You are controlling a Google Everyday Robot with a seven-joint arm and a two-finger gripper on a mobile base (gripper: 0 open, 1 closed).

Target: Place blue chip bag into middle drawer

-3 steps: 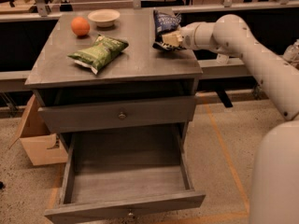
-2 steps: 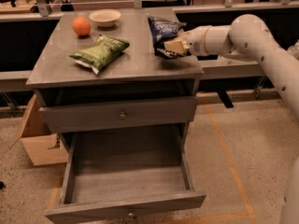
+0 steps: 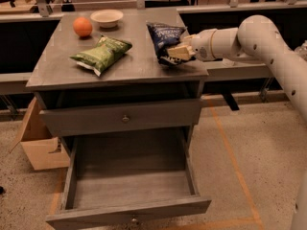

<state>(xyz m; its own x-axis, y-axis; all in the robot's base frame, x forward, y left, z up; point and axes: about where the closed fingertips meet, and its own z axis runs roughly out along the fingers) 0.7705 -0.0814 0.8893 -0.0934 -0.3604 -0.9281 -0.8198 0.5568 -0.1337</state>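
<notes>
**Blue bag in my jaws at the bench's right edge**

My gripper [image 3: 173,54] sits over the right edge of the bench [image 3: 129,73], about midway between its front right and back right corners. My arm [image 3: 249,35] reaches in to it from beyond that edge. My jaws are closed on the lower part of the blue chip bag [image 3: 164,34], pinching the crinkled foil from its right side. The bag stands nearly upright, its top leaning a little toward the back left, with white lettering on its dark face. Its bottom end is close to the bench top just inside the right edge; I cannot tell whether it touches the wood.

The green chip bag [image 3: 101,54] lies flat left of the bench's middle, well apart from my jaws. An orange [image 3: 82,27] sits near the back left corner, and a pale bowl [image 3: 106,17] is just beside it along the back edge.

Below the front edge, the upper drawer [image 3: 144,118] is partly open, its small knob centred. Under it the middle drawer [image 3: 129,188] stands pulled out well past the front edge, its plank floor in plain view. A cardboard box [image 3: 41,150] stands on the floor by the bench's left side.
</notes>
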